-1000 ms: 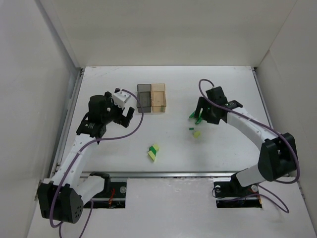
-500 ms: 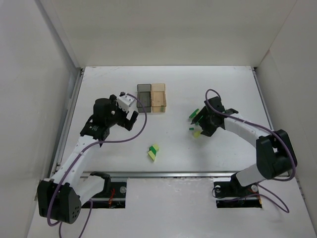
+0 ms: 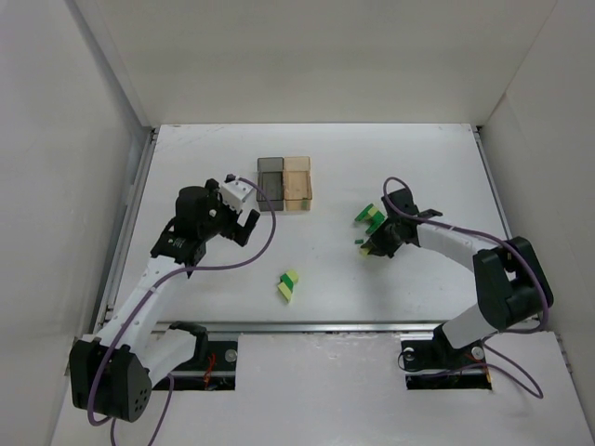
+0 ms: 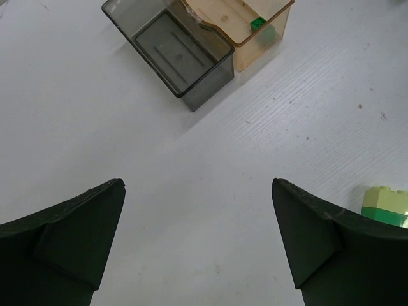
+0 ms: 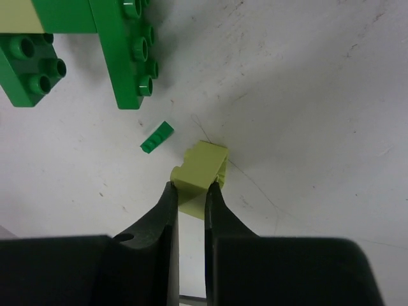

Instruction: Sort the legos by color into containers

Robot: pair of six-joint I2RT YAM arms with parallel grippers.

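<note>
Looking from the near edge: a white worktop, faintly scuffed, is boxed in by plain white walls at left, right and back. A metal rail runs along the front by the arm bases.

Nearest item is a stack of three legos, a green one between two pale yellow ones, lying mid-front and well apart from both arms.

Right end effector is down at the worktop, jaws narrow, pinching a pale yellow brick by its near end. Just beside that brick, to its left in the wrist view, lies a tiny green piece. Beyond it are a long green brick and a square green brick, close to each other.

Left end effector hovers over bare worktop, jaws wide, holding nothing.

Farther on stand the containers: a dark grey box and an amber box, joined side by side. A green lego lies in the amber one.
</note>
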